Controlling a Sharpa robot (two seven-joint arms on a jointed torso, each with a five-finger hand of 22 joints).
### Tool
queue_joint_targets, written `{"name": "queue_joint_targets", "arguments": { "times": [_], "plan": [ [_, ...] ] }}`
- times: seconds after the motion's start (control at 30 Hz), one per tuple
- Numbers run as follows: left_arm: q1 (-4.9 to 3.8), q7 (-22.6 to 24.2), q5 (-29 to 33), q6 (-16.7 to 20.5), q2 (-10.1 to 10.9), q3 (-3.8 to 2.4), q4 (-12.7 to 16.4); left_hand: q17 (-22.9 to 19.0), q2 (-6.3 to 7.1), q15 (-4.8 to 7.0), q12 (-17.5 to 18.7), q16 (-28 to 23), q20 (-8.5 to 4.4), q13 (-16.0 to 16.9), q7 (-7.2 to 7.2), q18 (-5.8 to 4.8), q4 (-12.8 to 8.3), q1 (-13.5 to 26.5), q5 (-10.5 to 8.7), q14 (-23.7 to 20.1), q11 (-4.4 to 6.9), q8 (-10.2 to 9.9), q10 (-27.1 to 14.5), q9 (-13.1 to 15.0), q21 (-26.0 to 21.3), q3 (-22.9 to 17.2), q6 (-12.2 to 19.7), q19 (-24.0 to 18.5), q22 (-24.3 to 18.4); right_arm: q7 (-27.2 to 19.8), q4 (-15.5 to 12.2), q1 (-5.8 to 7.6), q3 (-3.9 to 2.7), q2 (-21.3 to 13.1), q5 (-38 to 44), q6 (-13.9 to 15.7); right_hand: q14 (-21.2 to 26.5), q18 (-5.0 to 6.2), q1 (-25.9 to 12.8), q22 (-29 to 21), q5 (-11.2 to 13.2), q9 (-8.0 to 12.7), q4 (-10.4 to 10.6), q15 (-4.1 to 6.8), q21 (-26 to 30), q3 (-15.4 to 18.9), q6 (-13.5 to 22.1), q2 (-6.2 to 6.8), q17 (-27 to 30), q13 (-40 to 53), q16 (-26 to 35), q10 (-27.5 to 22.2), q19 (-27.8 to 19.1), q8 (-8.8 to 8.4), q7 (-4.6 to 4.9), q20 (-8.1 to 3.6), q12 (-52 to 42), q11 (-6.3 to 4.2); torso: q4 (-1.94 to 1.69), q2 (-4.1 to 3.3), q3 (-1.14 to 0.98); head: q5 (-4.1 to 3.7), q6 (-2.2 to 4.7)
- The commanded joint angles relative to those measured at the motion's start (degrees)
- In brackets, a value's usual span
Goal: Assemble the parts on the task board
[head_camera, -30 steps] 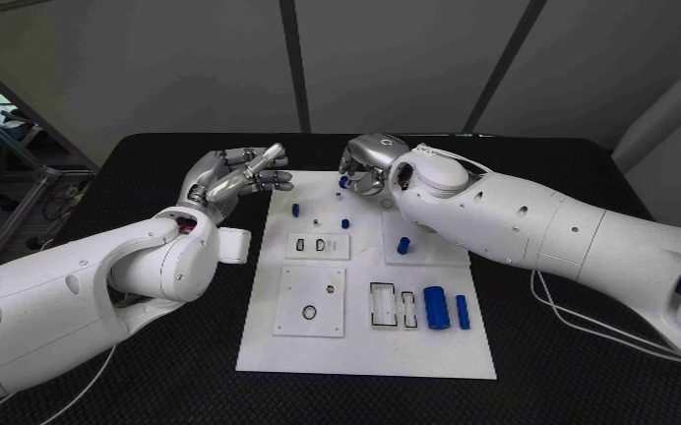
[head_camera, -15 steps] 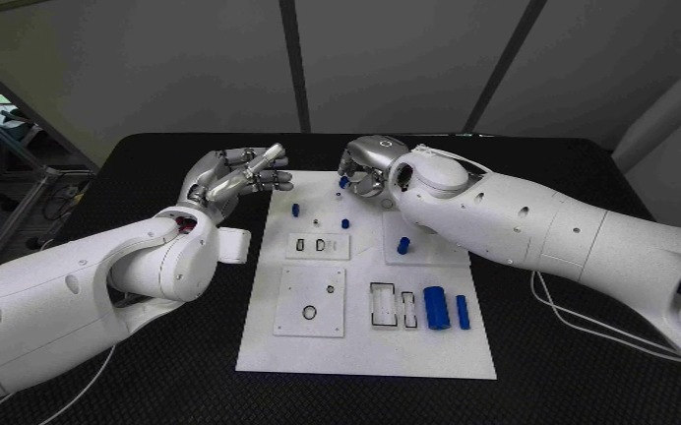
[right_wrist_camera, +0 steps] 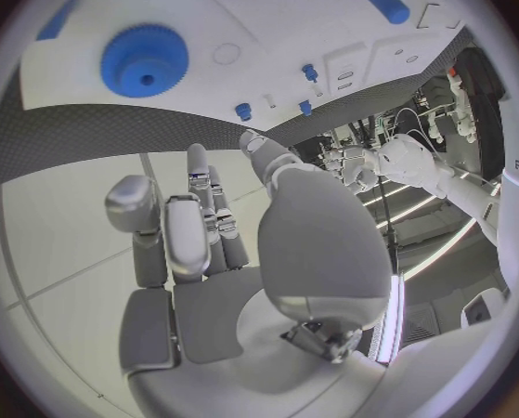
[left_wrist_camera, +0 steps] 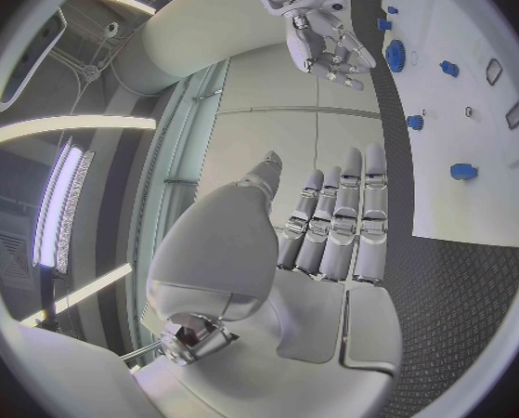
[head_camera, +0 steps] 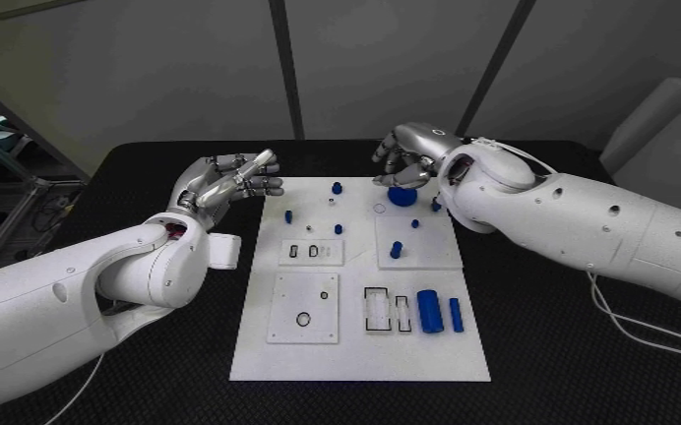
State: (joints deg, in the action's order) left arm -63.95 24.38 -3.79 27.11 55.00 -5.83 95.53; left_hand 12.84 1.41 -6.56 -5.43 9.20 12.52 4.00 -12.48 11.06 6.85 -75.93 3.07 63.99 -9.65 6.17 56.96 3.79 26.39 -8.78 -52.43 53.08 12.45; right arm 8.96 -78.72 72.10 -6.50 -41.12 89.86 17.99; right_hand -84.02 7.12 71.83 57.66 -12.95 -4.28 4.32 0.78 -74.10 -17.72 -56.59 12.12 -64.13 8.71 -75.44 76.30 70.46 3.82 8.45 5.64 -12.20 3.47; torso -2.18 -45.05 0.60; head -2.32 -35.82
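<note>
The white task board (head_camera: 362, 346) lies in the middle of the table. A blue gear (head_camera: 403, 194) sits on its far right part, also seen in the right wrist view (right_wrist_camera: 144, 60). My right hand (head_camera: 411, 154) hovers just behind and above the gear, fingers loosely bent and holding nothing. My left hand (head_camera: 227, 179) is raised beside the board's far left corner, its fingers (left_wrist_camera: 334, 223) straight and empty. Small blue pegs (head_camera: 337, 188) stand on the far half of the board. Two blue cylinders (head_camera: 429, 311) lie at the near right.
Two raised white plates with slots (head_camera: 312, 251) and a ring hole (head_camera: 304, 319) sit on the board's left half. A rectangular slot (head_camera: 378, 309) lies beside the cylinders. Black table (head_camera: 568, 346) surrounds the board.
My right hand has drawn back and to the right from the far pegs, and the blue gear now shows beneath it. The camera has shifted. The left hand holds its place.
</note>
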Motion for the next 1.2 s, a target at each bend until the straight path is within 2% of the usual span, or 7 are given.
{"name": "queue_joint_targets", "arguments": {
  "times": [0.03,0.1,0.13,0.2,0.37,0.73,1.2],
  "plan": [
    [-0.13,-0.07,-0.73,-1.25,0.08,-0.05,0.02,0.24,-0.31,0.01,-0.43,-0.34,-0.03,0.13,0.07,-0.7,-0.32,0.21,0.01,0.12,0.08,-0.32,0.8,0.05,0.3,0.02,-0.57,-0.43,0.11,0.87,-0.88,0.13,-0.22,-2.01,-7.6,-3.82,-2.64,-1.22,1.17,2.29,-0.55,-0.18,0.42,0.95,-1.27,4.23,0.33,0.03,-2.75,4.48,-1.91,3.94,1.98,0.51,-0.77,-0.85,-5.75,-0.97,0.58,0.21,-0.14,-0.18,0.25],
    [-0.13,-0.04,-0.78,-1.2,0.09,-0.05,0.0,0.33,-0.34,0.03,-0.47,-0.39,-0.04,0.16,0.08,-0.69,-0.38,0.23,0.01,0.17,0.11,-0.34,1.04,0.04,0.35,0.04,-0.66,-0.46,0.13,1.72,-1.04,0.16,-0.33,-3.11,-8.28,-5.31,-3.23,-1.72,2.67,4.68,0.0,-0.41,1.71,1.1,-2.54,8.91,1.07,-1.01,-6.6,11.14,-4.4,2.64,3.68,1.15,-0.95,-1.22,-12.57,-1.08,0.68,0.23,-0.2,0.03,0.18],
    [-0.13,-0.02,-0.81,-1.16,0.08,-0.05,-0.01,0.33,-0.34,0.03,-0.47,-0.39,-0.04,0.16,0.08,-0.69,-0.38,0.23,0.01,0.17,0.11,-0.34,1.04,0.04,0.35,0.04,-0.66,-0.46,0.13,2.14,-1.07,0.17,-0.37,-3.54,-8.54,-5.93,-3.4,-1.9,5.98,6.1,0.08,-0.79,3.22,1.06,-3.36,13.96,1.78,-2.24,-8.88,22.36,-6.07,-2.99,4.71,2.27,-1.12,-1.37,-22.82,-0.81,0.72,0.23,-0.26,0.13,0.17],
    [-0.13,0.05,-0.84,-1.1,0.04,-0.05,-0.03,0.37,-0.35,0.04,-0.49,-0.41,-0.04,0.17,0.08,-0.69,-0.41,0.22,0.01,0.18,0.12,-0.35,1.14,0.05,0.36,0.04,-0.7,-0.47,0.14,2.81,-0.98,0.19,-0.42,-4.1,-8.89,-6.67,-3.69,-2.17,6.63,7.91,0.66,-1.05,6.1,0.04,-4.21,16.4,2.89,-2.5,-11.74,35.97,-7.69,-2.74,5.54,3.28,-0.73,-1.02,-36.31,-0.72,0.7,0.17,-0.27,0.16,0.24],
    [-0.13,0.08,-0.87,-1.1,-0.1,-0.05,-0.12,0.38,-0.35,0.04,-0.49,-0.42,-0.04,0.17,0.08,-0.69,-0.42,0.21,0.01,0.19,0.12,-0.35,1.16,0.05,0.37,0.04,-0.71,-0.47,0.14,4.55,0.02,0.2,-0.47,-3.86,-9.26,-7.04,-3.84,-2.45,8.37,8.97,-0.2,-1.41,8.62,0.26,-4.77,16.89,3.84,-4.18,-13.39,46.18,-8.67,-2.25,6.0,4.74,-0.24,-0.51,-46.02,-0.34,0.55,0.12,-0.18,-0.02,0.34],
    [-0.13,0.08,-0.89,-1.12,-0.36,-0.05,-0.39,0.42,-0.35,0.05,-0.43,-0.44,-0.05,0.15,0.06,-0.68,-0.47,0.19,0.01,0.22,0.1,-0.39,1.13,0.03,0.39,0.03,-0.7,-0.48,0.16,7.0,2.78,0.17,-0.44,-0.88,-5.87,-10.47,-4.24,-2.68,10.08,10.3,-0.92,-1.41,11.38,-0.3,-5.44,18.02,6.59,-3.71,-16.09,55.99,-10.11,-0.12,6.55,5.8,0.46,0.09,-55.17,0.35,0.5,0.09,-0.14,-0.08,0.02],
    [-0.12,-0.01,-0.89,-1.14,-0.4,-0.05,-0.54,0.59,-0.37,0.04,-0.19,-0.5,-0.05,0.06,-0.05,-0.68,-0.65,0.11,0.02,0.35,0.02,-0.58,0.92,-0.01,0.49,0.03,-0.58,-0.49,0.21,7.04,3.66,0.13,-0.41,0.63,-4.87,-12.27,-4.33,-2.69,10.87,10.48,-0.96,-1.56,11.69,-0.36,-5.53,17.94,6.46,-4.06,-16.81,58.32,-10.5,0.59,6.58,6.53,0.42,0.21,-57.34,0.36,0.56,0.07,-0.21,0.35,-0.6]
  ]
}}
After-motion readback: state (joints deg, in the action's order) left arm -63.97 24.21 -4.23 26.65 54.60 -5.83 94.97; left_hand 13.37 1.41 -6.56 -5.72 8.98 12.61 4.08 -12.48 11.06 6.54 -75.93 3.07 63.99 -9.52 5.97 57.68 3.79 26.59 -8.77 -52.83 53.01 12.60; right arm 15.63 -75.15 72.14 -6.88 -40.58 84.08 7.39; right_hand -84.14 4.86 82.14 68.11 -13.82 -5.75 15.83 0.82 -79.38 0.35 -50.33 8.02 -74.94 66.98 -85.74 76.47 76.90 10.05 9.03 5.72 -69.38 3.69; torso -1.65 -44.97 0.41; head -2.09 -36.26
